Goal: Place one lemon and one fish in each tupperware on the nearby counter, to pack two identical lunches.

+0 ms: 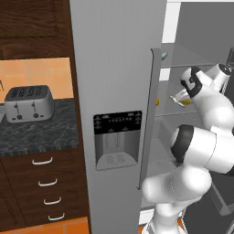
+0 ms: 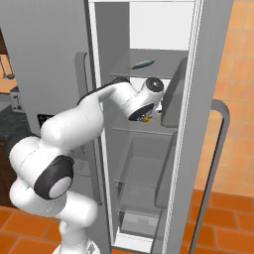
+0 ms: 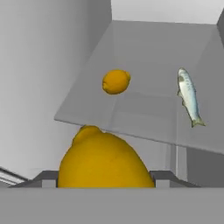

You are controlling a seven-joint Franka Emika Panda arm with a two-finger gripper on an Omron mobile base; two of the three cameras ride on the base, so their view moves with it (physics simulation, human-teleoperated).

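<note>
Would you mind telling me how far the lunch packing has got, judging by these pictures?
Nothing looks packed yet. The arm reaches into the open fridge, and a lemon sits large right at the gripper, seemingly between the fingers, though the grip itself is hidden. A second lemon and a fish lie on the shelf beyond. Carrying to the counter remains.

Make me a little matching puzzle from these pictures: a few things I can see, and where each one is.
Things:
1. toaster
2. fish
3. far lemon
4. near lemon

Places:
A. right at the gripper, large in the hand view
B. on the dark counter
C. on the glass fridge shelf, left of the fish
D. on the glass fridge shelf, right side

Pairs: 1-B, 2-D, 3-C, 4-A
</note>
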